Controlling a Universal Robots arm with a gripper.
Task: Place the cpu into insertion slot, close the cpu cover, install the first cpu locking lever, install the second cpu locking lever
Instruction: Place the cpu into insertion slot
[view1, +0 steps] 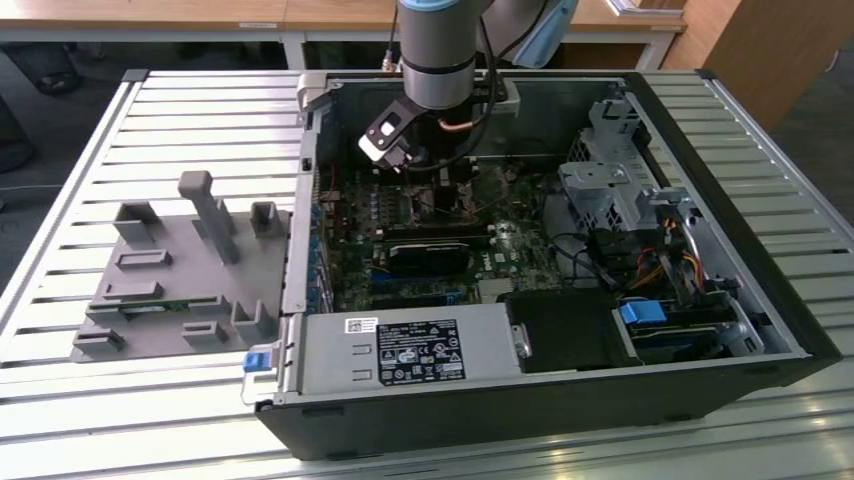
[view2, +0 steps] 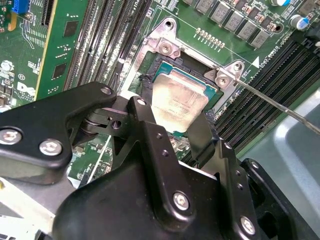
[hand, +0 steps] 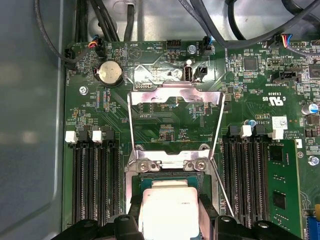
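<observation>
The cpu, a square chip with a silvery face, sits tilted at the insertion slot, whose silvery rim is ringed by green board. My gripper is shut on it, one black finger on each side. In the first wrist view the cpu lies between the fingers of the gripper, just beside the slot's screwed bracket. The cpu cover stands swung open, its window showing the board behind. A thin locking lever sticks out beside the slot. In the exterior view the gripper reaches down into the case.
Long black memory slots flank the socket, with a green memory card in one. A coin battery and cables lie beyond the cover. The open computer case holds a power supply; a grey fixture stands at the exterior view's left.
</observation>
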